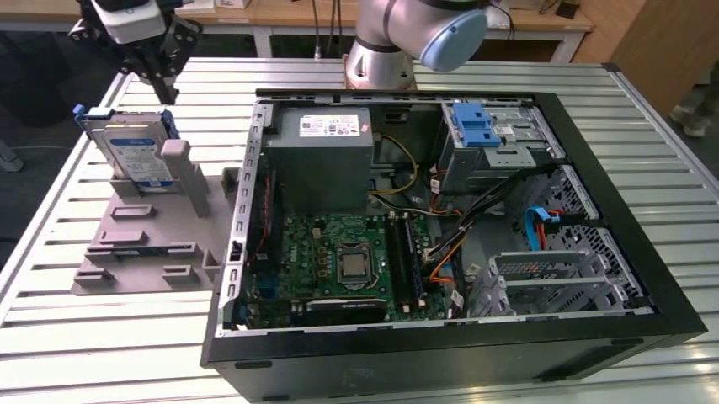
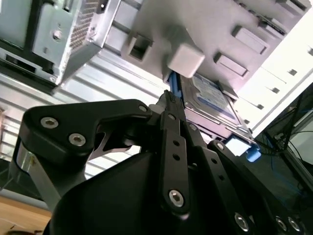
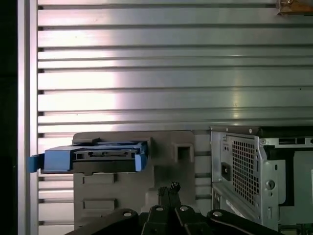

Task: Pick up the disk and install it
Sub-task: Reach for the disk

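My gripper (image 1: 167, 93), a black two-finger unit, has its fingers drawn together with no gap between the tips in both wrist views, and it holds nothing. It hangs over the far end of the grey plastic holding fixture (image 1: 146, 244), which lies on the slatted metal table (image 1: 101, 345) at the exterior view's left. The disk (image 1: 135, 151), a flat silver-metal hard drive clipped in a blue plastic carrier frame, stands on edge in a slot of that fixture, just below the gripper and apart from it. It is outside the open black computer case (image 1: 450, 362). Status, by my judgement: pick-up is not yet done and installation is not yet done, so the whole task remains. The metal drive cage (image 1: 511, 135) sits in the near right corner of the case. Markings: the disk carries a white-and-blue label (image 1: 141, 156), and the grey power-supply box (image 1: 320, 168) carries a white sticker (image 1: 329, 126). The print on both is too small to read.
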You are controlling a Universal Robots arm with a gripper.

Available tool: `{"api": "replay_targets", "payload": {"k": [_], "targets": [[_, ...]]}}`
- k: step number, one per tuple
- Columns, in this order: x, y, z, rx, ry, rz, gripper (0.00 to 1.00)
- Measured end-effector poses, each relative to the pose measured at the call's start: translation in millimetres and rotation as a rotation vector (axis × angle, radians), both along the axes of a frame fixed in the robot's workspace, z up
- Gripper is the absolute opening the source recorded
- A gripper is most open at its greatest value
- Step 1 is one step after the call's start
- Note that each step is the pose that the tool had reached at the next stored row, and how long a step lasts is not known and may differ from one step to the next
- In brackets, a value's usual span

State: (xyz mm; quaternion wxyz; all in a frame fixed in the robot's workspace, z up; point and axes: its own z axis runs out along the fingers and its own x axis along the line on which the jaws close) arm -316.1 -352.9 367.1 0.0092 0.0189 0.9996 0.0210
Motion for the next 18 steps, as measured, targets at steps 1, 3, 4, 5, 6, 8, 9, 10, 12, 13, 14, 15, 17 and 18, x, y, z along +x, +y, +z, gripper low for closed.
{"api": "replay_targets", "payload": {"k": [1, 3, 4, 5, 6, 8, 9, 10, 12, 13, 14, 15, 17, 18], "targets": [[-3.8, 0.6, -0.3, 0.0000, 0.0005, 0.000, 0.11], [-11.3, 1.9, -0.9, 0.0000, 0.0018, 0.000, 0.11], [-15.1, 2.5, -1.2, -0.0001, 0.0024, 0.000, 0.11], [-18.9, 3.3, -1.6, 0.0000, 0.0031, 0.000, 0.11], [-23.2, 4.2, -1.9, 0.0000, 0.0038, 0.000, 0.11], [-31.1, 5.9, -2.6, 0.0000, 0.0051, 0.000, 0.11], [-35.2, 6.6, -2.8, -0.0001, 0.0059, 0.000, 0.11], [-39.2, 7.2, -3.3, 0.0000, 0.0066, 0.000, 0.11], [-46.5, 8.1, -4.1, 0.0001, 0.0085, 0.000, 0.11], [-50.3, 8.6, -4.6, 0.0000, 0.0095, 0.000, 0.11], [-54.2, 9.1, -4.9, 0.0000, 0.0106, 0.000, 0.11], [-58.1, 9.5, -5.3, -0.0001, 0.0117, 0.000, 0.11], [-66.3, 10.4, -6.1, 0.0001, 0.0137, 0.000, 0.11], [-70.2, 10.9, -6.5, 0.0000, 0.0149, 0.000, 0.11]]}}
